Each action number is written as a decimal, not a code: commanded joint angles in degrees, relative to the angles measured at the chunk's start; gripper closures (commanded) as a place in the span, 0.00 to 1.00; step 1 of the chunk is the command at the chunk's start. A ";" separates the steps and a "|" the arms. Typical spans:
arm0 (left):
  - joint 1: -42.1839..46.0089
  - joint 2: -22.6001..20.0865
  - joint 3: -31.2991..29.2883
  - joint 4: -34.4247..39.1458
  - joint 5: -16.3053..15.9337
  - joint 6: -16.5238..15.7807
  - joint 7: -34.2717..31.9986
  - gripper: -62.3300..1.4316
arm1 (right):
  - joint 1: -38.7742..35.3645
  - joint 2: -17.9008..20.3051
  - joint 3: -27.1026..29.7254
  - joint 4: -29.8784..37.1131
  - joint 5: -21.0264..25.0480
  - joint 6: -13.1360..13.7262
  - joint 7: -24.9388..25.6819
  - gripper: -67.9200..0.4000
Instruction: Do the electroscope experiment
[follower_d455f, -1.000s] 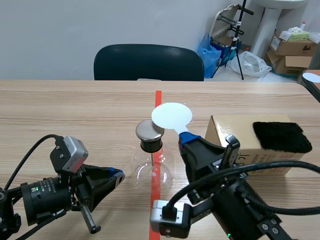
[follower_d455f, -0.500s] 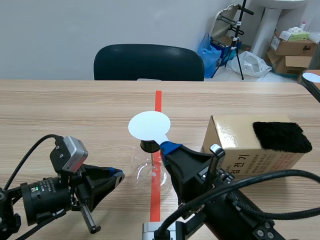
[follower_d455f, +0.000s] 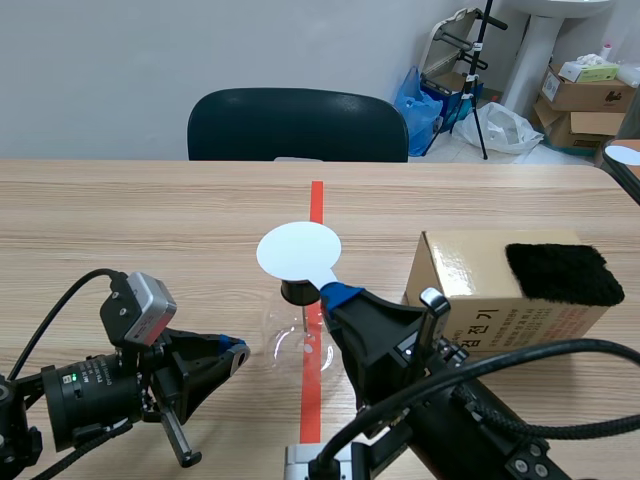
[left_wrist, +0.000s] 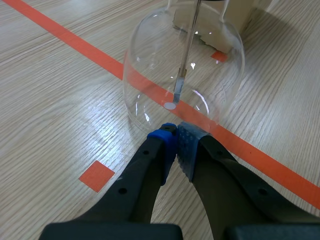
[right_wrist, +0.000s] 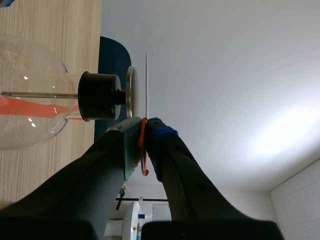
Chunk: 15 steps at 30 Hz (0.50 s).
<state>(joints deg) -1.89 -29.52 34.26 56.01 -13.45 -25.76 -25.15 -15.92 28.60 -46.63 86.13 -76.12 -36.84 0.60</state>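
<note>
The disc (follower_d455f: 298, 250), pinched in the right claw (right_wrist: 143, 131), has been carried over the cap (right_wrist: 131, 95) just ahead, so charging is judged begun; the left claw (left_wrist: 176, 139) is closed empty.

Light is even and diffuse throughout, with soft shadows. Scene view: the glass flask (follower_d455f: 285, 345) carries small white highlights, the white disc (follower_d455f: 298, 250) above it is uniformly bright, and the cardboard box (follower_d455f: 470, 280) to the flask's right has a pale sheen on top. Left wrist view: glints dot the flask's wall, and a broad sheen lies on the table (left_wrist: 60, 100) beside the flask. Right wrist view: a bright glow covers the wall (right_wrist: 250, 125) beyond the flask, with the right gripper (right_wrist: 142, 132) dark against it.
</note>
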 joint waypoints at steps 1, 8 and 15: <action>-0.17 0.26 -0.11 1.31 -0.42 -0.37 -0.83 0.93 | 0.72 0.59 0.11 0.46 -0.24 -0.83 -0.20 0.98; -0.17 0.26 -0.11 1.31 -0.42 -0.37 -0.83 0.93 | 0.72 0.59 0.11 0.46 -0.24 -0.83 -0.22 0.98; -0.17 0.26 -0.11 1.31 -0.42 -0.37 -0.83 0.93 | 0.72 0.59 0.13 0.46 -0.24 -0.83 -0.52 0.98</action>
<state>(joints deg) -1.89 -29.52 34.26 56.01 -13.45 -25.76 -25.15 -15.92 28.60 -46.63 86.13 -76.12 -36.84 0.58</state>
